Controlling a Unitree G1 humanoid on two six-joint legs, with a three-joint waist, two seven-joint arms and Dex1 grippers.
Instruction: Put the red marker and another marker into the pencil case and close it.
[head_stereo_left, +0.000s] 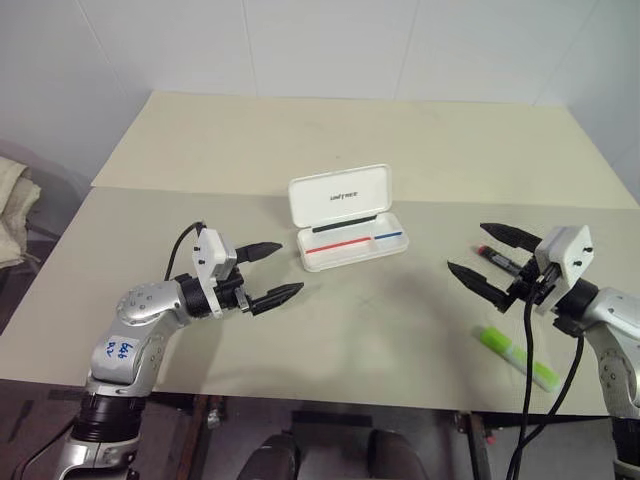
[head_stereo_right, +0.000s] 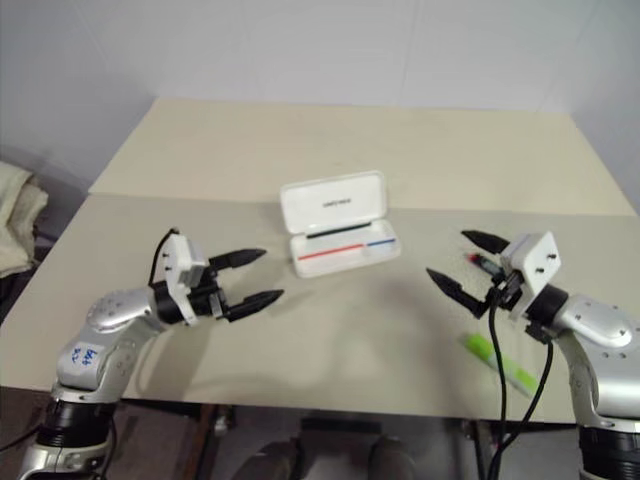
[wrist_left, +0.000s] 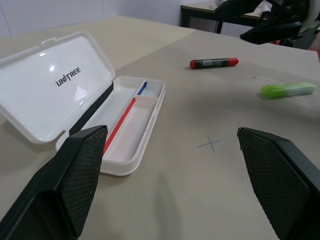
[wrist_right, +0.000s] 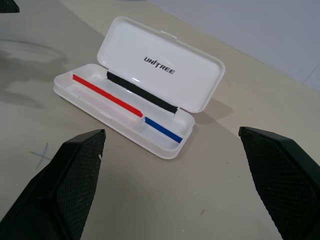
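Fingers (wrist_left: 75, 175) on both grippers spread wide, empty — left wrist view shows red marker (wrist_left: 214, 63) whole, head views half-hidden behind right gripper (head_stereo_left: 490, 256); pencil case (head_stereo_left: 350, 232) open.

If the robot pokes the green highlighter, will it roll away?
Probably a bit. The green highlighter looks round and smooth and lies flat on the bare table, so a sideways poke could make it roll. It looks stiff, so it shouldn't bend when lifted. Its shiny plastic might slip between the tips of the right claw, which is wide open.

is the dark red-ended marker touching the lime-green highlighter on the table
Apart. The left wrist view shows bare tabletop between the dark red-ended marker and the lime-green highlighter.
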